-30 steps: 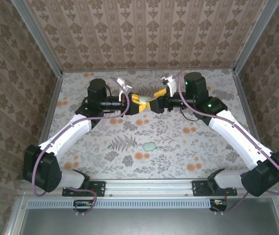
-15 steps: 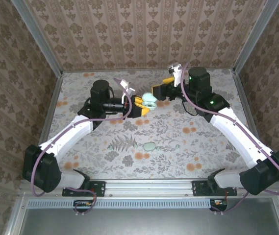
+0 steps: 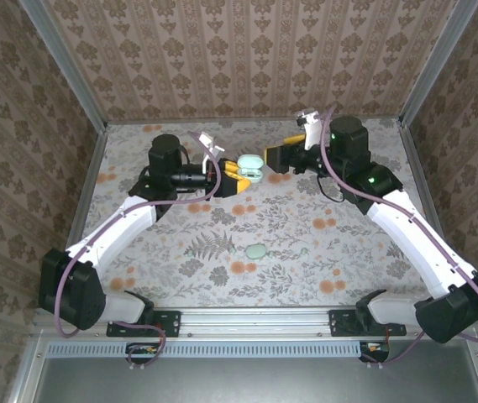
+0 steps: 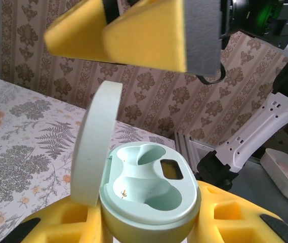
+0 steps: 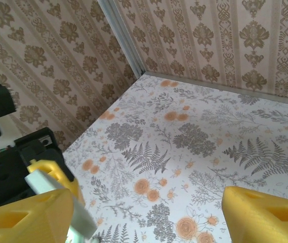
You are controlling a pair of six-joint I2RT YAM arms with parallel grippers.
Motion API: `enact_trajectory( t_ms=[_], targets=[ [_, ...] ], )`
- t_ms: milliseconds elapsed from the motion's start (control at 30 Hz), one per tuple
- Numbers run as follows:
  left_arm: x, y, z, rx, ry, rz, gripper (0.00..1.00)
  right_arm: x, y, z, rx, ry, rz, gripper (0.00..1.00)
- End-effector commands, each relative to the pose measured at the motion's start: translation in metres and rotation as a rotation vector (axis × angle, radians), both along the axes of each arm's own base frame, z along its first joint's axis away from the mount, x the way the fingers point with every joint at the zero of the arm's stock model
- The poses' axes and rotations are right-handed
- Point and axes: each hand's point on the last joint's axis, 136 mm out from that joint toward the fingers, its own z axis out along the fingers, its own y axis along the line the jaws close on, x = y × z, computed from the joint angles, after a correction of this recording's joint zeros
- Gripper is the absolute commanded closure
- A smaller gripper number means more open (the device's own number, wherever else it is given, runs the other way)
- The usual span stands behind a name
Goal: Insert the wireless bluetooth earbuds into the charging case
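Since the earbuds point(image 3: 257, 249) lying on the surface point(image 3: 180, 269) look tiny, light and slippery, pinch 1 across its sides with the empty, wide-open right pincer point(image 3: 274, 158) — the left pincer point(image 3: 240, 176) clamps the open charging case point(image 4: 149, 192) aloft.

Cut off at the lower edge and sunk between the pads of the left gripper point(image 4: 149, 230): lower body of the charging case point(image 4: 149, 195). Just above the case, blurred and cropped by the upper edge: right gripper point(image 4: 106, 35). Inside the case, a dark speck point(image 4: 124, 192), too small to identify. Well apart from the case, toward the arm bases: a pale green blob point(image 3: 257, 249) and a fainter one point(image 3: 303, 248), too small to make out.
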Motion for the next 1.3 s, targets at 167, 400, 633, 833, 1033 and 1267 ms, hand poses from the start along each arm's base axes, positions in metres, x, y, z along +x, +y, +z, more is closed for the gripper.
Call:
enact_trajectory(
  t_ms=[167,400,633,833,1033,1267],
  targets=[
    [0.018,0.017,0.003,-0.020,0.004,0.039,0.84,-0.017,-0.008,0.009,0.091,0.115,-0.036,0.23],
    [0.055,0.051,-0.020,0.021,0.095,0.195,0.84,-0.031,-0.009,-0.054,0.047,0.327,-0.176,0.29],
    [0.076,0.077,-0.025,0.026,0.112,0.286,0.84,-0.064,0.039,-0.144,-0.068,0.521,-0.193,0.32],
    [0.084,0.087,-0.024,0.033,0.105,0.327,0.84,-0.082,0.099,-0.203,-0.130,0.653,-0.169,0.33],
    [0.091,0.094,-0.025,0.055,0.108,0.369,0.83,-0.097,0.160,-0.251,-0.186,0.782,-0.133,0.35],
    [0.101,0.099,-0.026,0.068,0.124,0.421,0.83,-0.115,0.220,-0.296,-0.119,0.931,-0.122,0.50]
  ],
)
